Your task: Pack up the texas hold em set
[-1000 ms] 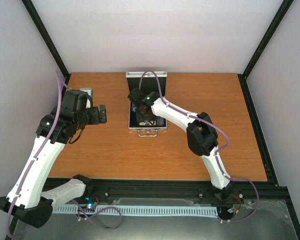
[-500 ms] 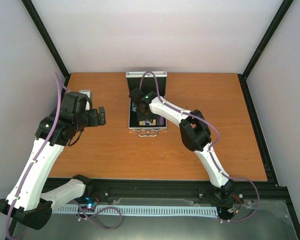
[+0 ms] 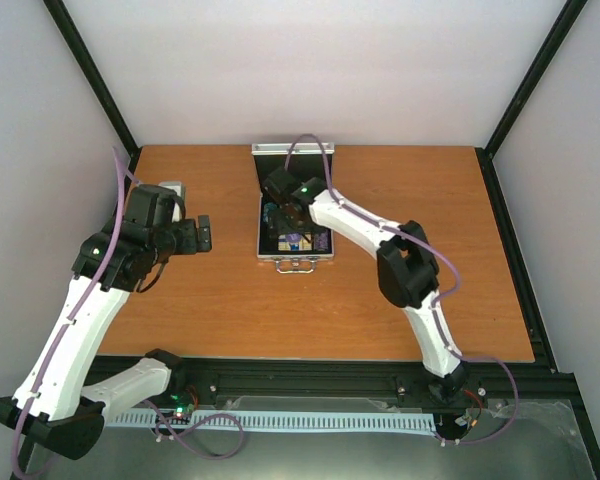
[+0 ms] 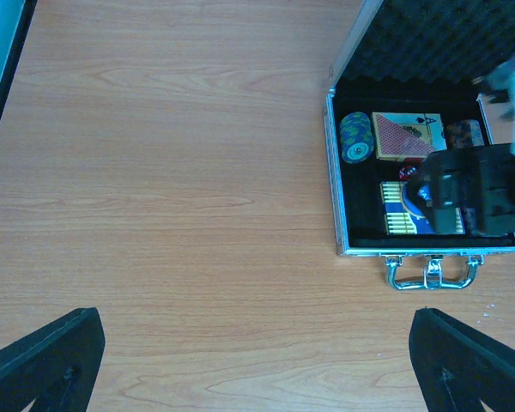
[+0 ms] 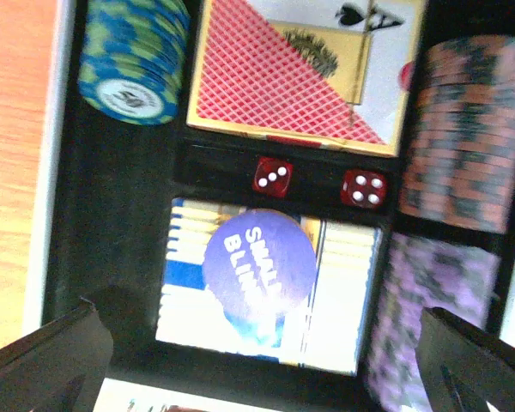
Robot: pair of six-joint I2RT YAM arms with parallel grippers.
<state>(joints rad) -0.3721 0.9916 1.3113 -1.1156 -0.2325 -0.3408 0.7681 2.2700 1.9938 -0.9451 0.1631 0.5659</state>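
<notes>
Pincer, left: spread and empty, held over bare counter, probably to stay clear of the case.
Pincer, right: spread, pinching nothing, hung low over the case's tray.
Disc: lay flat atop the blue-yellow deck, stowed.
Dice: sat slotted between the decks.
Red deck, chips: filled the far slots.
Lid: stood open; closing was not yet done.
</notes>
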